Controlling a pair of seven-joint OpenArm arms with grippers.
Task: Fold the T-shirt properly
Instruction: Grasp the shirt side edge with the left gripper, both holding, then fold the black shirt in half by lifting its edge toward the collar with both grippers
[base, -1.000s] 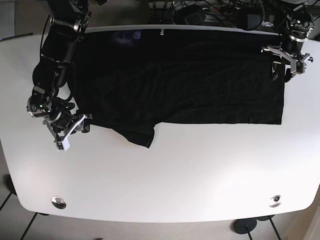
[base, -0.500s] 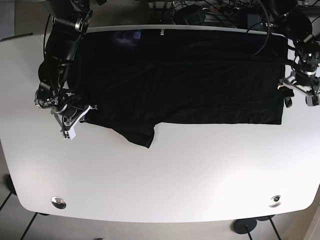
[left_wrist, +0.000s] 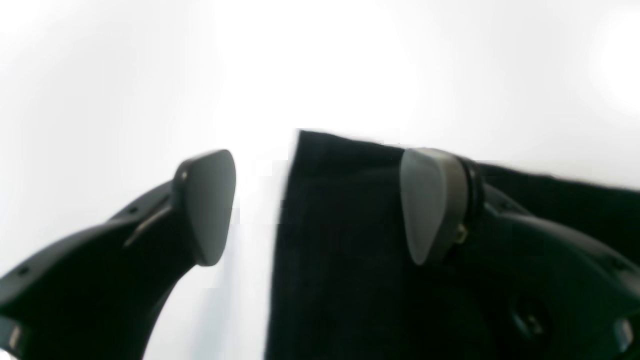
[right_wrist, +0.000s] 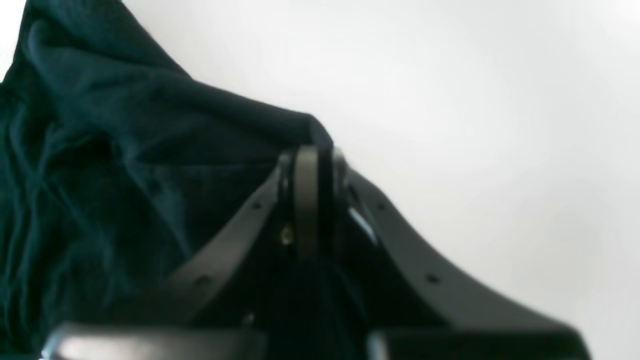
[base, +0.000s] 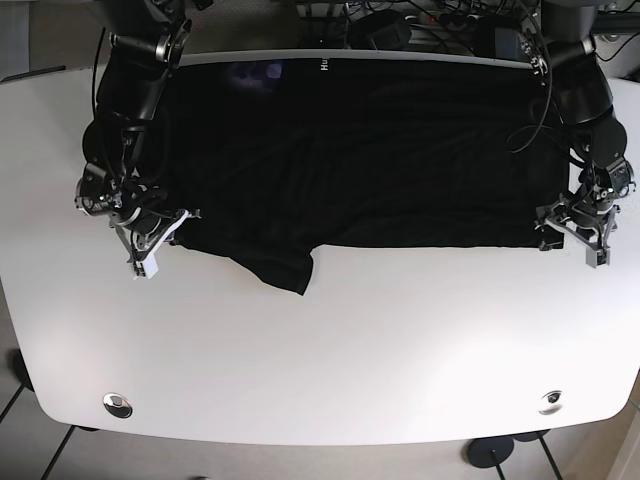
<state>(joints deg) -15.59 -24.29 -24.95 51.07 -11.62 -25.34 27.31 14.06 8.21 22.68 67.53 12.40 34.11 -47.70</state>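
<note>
since a second ago my left gripper (base: 577, 240) has dropped from the shirt's 2 o'clock corner down to its 4 o'clock corner, and my right gripper (base: 152, 243) has pulled in tight against the 8 o'clock hem. the black t-shirt (base: 370, 150) lies flat across the far half of the white table (base: 330, 350), long axis running 9 to 3 o'clock, with one sleeve (base: 285, 270) drooping toward 6. in the left wrist view the jaws stand wide apart, one finger (left_wrist: 207, 205) over bare table, the other finger (left_wrist: 430, 200) over cloth, straddling the shirt's corner edge (left_wrist: 300, 150) with nothing held. in the right wrist view the jaws are pinched together on a ridge of the fabric (right_wrist: 280, 125). both forearms reach in from 12 o'clock, wrists bent down. the near half of the table is bare from 4 round to 8 o'clock
</note>
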